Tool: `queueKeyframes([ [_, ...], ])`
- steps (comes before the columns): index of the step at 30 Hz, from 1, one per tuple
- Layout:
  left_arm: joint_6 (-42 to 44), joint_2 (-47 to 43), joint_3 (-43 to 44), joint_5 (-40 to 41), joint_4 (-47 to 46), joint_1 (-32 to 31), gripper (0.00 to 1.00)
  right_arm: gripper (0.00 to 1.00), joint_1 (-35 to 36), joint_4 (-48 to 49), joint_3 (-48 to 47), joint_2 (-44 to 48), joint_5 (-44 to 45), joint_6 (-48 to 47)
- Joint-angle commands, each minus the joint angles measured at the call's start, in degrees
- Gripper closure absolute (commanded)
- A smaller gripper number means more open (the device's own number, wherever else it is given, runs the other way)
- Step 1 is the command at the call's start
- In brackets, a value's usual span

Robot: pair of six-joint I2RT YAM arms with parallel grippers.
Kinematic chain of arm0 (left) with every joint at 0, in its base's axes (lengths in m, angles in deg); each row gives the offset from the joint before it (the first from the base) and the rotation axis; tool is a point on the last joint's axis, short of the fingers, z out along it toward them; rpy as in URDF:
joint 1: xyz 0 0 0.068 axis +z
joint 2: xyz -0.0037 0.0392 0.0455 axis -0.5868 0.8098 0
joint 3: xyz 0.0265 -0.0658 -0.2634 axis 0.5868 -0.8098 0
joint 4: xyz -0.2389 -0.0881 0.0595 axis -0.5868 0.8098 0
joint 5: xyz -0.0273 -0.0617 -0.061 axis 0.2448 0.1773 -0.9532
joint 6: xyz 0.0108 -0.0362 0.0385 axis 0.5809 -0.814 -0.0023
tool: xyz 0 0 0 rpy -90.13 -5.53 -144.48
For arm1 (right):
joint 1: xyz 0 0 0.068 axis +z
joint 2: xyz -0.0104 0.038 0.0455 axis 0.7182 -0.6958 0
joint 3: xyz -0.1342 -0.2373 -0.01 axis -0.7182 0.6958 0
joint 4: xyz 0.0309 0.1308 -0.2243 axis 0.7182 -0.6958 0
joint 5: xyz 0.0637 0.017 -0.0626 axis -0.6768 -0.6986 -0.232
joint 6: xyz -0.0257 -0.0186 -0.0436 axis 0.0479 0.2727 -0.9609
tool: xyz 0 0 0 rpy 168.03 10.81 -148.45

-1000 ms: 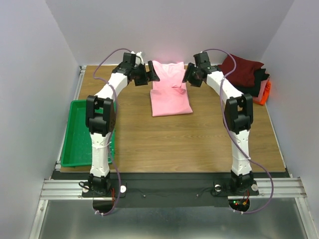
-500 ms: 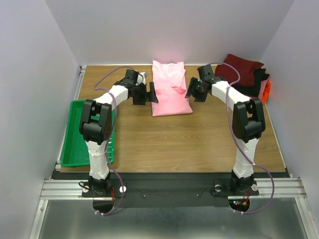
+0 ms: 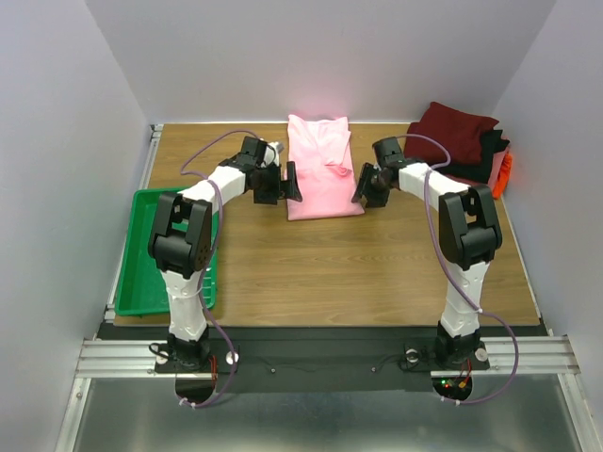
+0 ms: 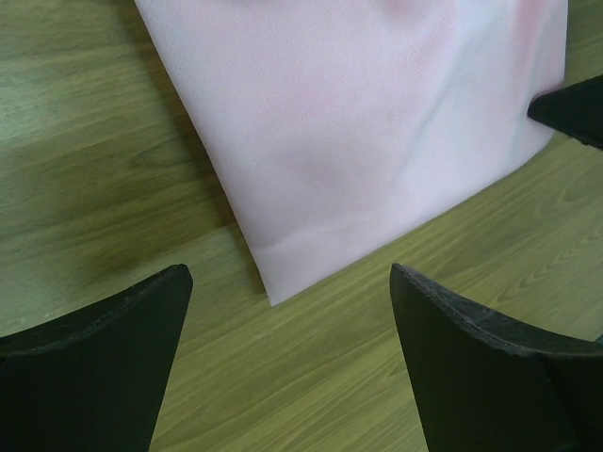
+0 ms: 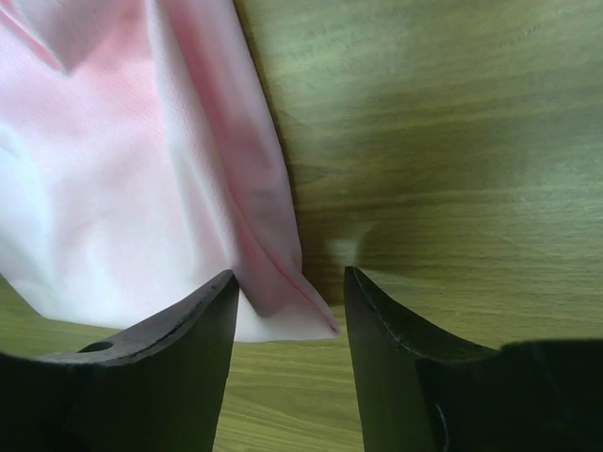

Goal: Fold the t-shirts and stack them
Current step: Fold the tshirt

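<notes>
Well off to the outer side of the left gripper, and nearer the arm bases: a green tray, lying flat at the left edge of the table. Beneath the left gripper and the right gripper: brown wood-grain tabletop. Beyond both grippers and out to either side: plain pale walls. Far back from them, along the near edge: a ribbed metal rail.

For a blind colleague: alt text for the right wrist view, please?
The open right claw frames the corner of a folded light pink t-shirt lying on a wooden table. The corner shows between its two black fingers, ungripped.
</notes>
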Motion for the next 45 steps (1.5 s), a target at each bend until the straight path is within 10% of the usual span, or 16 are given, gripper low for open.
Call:
queueKeyframes([
  [1, 0.5, -3.3, -1.0, 1.0, -1.1, -0.2, 0.02, 0.48, 0.6, 2.0, 2.2, 2.8, -1.5, 0.9],
  [45, 1.4, 1.9, -2.2, 6.7, 5.6, -4.3, 0.49, 0.66, 2.0, 1.9, 4.3, 2.1, -3.6, 2.6],
])
